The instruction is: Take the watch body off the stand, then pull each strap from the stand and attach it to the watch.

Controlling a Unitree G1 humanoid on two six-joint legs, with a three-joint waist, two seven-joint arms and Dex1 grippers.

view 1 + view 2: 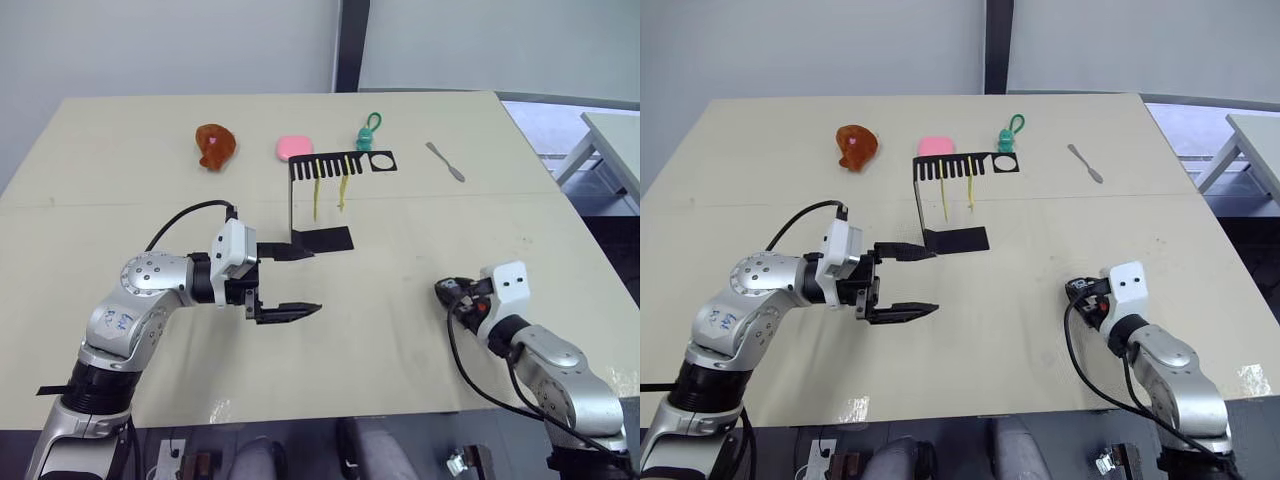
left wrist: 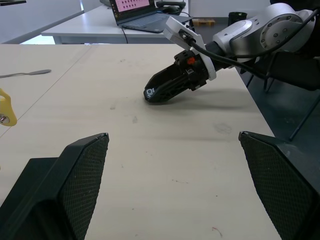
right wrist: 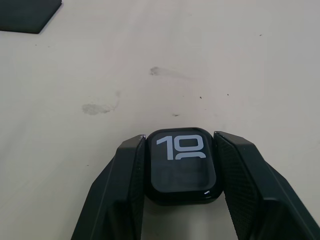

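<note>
The black stand (image 1: 292,205) stands at mid-table, its base (image 1: 325,240) pointing right and its comb arm (image 1: 340,164) on top. Two yellow straps (image 1: 317,196) (image 1: 342,192) hang from the comb slots. My left gripper (image 1: 314,280) hovers open just in front of the stand's base with nothing between its fingers. The watch body (image 3: 181,170), black with a white "10" on its screen, sits between the fingers of my right gripper (image 3: 180,141), which is shut on it low over the table at the front right (image 1: 446,292).
Behind the stand lie a brown lump (image 1: 215,145), a pink object (image 1: 293,147), a teal keychain figure (image 1: 368,132) and a grey metal spatula (image 1: 445,161). Another table (image 1: 612,135) stands off to the right. The table's front edge (image 1: 330,415) is close to both arms.
</note>
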